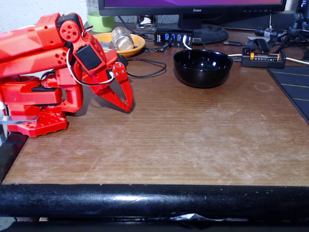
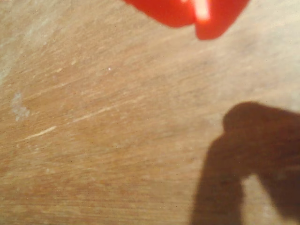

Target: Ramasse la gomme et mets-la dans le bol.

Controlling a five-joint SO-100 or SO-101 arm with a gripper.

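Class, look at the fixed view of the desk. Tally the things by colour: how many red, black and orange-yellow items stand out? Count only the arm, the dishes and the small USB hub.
Red: 1, the robot arm
Black: 2, the bowl and the USB hub
Orange-yellow: 1, the shallow dish
Total: 4

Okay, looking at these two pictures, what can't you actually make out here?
- Inside of the black bowl, fixed view: glossy dark interior, too dark to tell whether anything lies in it.
- Gripper, wrist view: blurred and cut off by the top edge; only red tips show.
- Monitor, fixed view: cut off by the top edge.
- Jar in the orange dish, fixed view: in clear view beside the arm, but contents too small to tell.
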